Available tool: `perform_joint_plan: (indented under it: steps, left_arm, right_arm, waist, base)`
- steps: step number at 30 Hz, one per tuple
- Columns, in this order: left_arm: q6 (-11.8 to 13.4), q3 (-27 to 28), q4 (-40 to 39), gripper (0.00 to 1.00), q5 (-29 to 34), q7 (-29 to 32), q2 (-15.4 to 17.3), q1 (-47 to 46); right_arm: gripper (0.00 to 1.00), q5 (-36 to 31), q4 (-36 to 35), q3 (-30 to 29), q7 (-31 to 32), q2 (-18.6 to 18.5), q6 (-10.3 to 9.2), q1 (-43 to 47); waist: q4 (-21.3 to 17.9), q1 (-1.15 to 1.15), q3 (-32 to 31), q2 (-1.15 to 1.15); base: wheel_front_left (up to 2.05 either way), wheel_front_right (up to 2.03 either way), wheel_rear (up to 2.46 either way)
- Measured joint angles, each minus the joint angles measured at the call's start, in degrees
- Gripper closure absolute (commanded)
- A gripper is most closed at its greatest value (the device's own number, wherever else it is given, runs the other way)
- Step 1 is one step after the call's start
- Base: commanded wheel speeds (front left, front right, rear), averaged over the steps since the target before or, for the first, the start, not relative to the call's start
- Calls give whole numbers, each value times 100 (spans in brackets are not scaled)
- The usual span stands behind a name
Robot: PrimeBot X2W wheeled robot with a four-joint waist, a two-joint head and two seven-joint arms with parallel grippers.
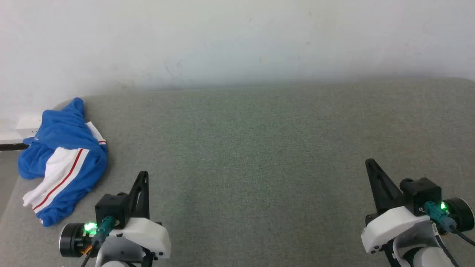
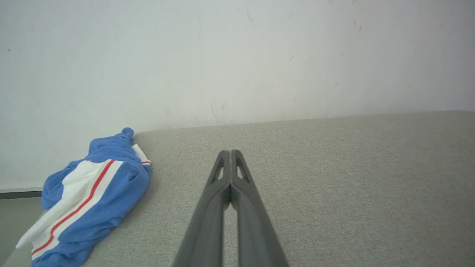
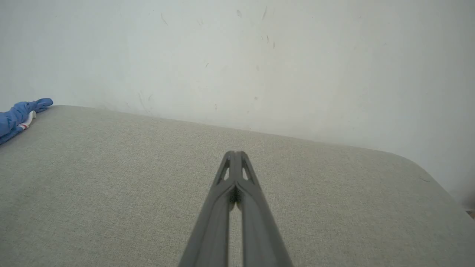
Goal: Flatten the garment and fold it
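Note:
The garment [image 1: 63, 159] is a royal-blue shirt with white panels and red stripes, lying crumpled in a heap at the far left corner of the grey-green surface [image 1: 259, 148]. It also appears in the left wrist view as the garment [image 2: 89, 196], and its blue tip shows at the left edge of the right wrist view as the garment [image 3: 18, 115]. My left gripper [image 1: 144, 173] sits at the lower left, shut and empty, a short way right of the heap. My right gripper [image 1: 369, 161] is at the lower right, shut and empty, far from the cloth. Both touch nothing.
A white wall [image 1: 237, 40] runs along the back of the padded surface. The surface's left edge [image 1: 9, 207] falls away just beside the shirt, and its right rear corner [image 3: 426, 167] is rounded. A dark strip [image 1: 13, 147] lies past the left edge.

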Motion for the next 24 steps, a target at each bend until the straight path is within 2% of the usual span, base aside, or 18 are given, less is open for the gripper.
perform_joint_plan:
  steps: [19,20,24]
  left_arm:
    - [0,0,0,100,0,0,0,0]
    - [0,0,0,0,0,0,0,0]
    - [2,-7,-1,0,-1,0,3,2]
  right_arm:
    - [100,0,0,0,0,0,0,0]
    - [0,0,0,0,0,0,0,0]
    - [0,-3,11,0,0,-4,0,-1]
  waist:
    - [0,0,0,0]
    - [0,0,0,0]
    - [0,0,0,0]
  base:
    - [0,0,0]
    - [0,0,0]
    - [0,0,0]
